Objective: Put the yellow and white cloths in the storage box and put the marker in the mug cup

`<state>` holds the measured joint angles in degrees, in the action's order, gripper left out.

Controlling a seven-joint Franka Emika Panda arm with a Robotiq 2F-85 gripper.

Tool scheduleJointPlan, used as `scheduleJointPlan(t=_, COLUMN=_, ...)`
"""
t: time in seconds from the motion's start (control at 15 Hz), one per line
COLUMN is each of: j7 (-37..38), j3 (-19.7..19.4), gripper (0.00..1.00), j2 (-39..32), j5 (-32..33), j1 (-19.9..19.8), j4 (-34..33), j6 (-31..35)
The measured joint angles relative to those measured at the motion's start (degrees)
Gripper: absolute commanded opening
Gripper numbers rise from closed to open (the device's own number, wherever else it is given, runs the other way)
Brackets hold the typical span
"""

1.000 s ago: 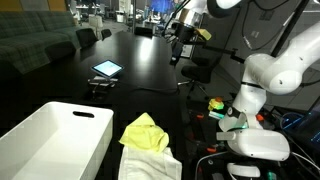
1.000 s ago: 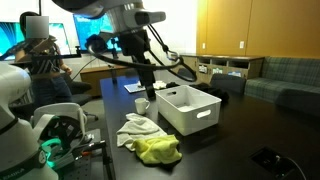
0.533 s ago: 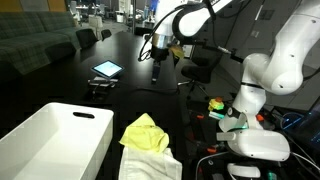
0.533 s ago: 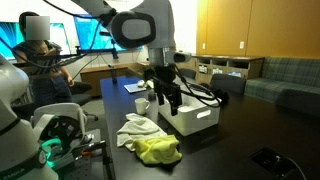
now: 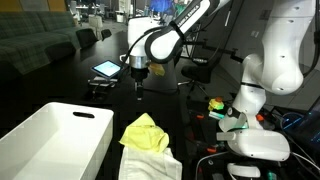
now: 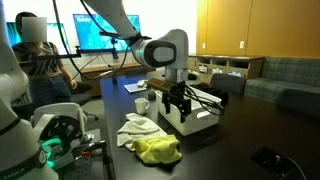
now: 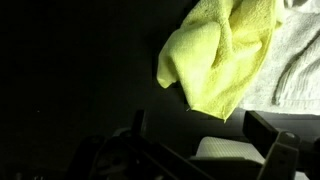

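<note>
A pale yellow cloth [image 5: 145, 133] lies crumpled on the dark table, partly on a white cloth [image 5: 150, 165], just right of the white storage box [image 5: 50, 140]. From the opposite side, the white cloth [image 6: 138, 127] and the yellow cloth [image 6: 160, 150] lie in front of the storage box [image 6: 200, 120], with the white mug cup [image 6: 142, 105] behind them. My gripper [image 5: 138, 85] hangs above the table beyond the cloths, and by the box [image 6: 172, 108]. In the wrist view the gripper [image 7: 205, 135] is open and empty, with the yellow cloth [image 7: 220, 55] and white cloth [image 7: 295, 60] ahead. The marker is out of view.
A lit tablet [image 5: 106, 69] lies on the table beyond the gripper. A white robot base [image 5: 255, 140] with cables stands at the table's right end. A person [image 6: 38, 60] stands near monitors in the background. Chairs ring the far end of the table.
The arm has swung down from high over the far end of the table to low over it, near the box and cloths. The jaws have stayed open.
</note>
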<state>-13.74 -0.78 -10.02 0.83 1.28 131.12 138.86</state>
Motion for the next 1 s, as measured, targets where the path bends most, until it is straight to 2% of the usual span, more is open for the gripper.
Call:
scheduleJointPlan(t=0.67, j7=-7.6, j3=5.3, gripper=1.00, j2=-11.7, j5=-10.3, j1=-3.5, j4=-0.9, j6=5.5)
scheduleJointPlan(t=1.0, j7=-8.6, j3=7.7, gripper=1.00, j2=-17.7, j5=-11.7, j1=-6.2, j4=-2.8, j6=10.2)
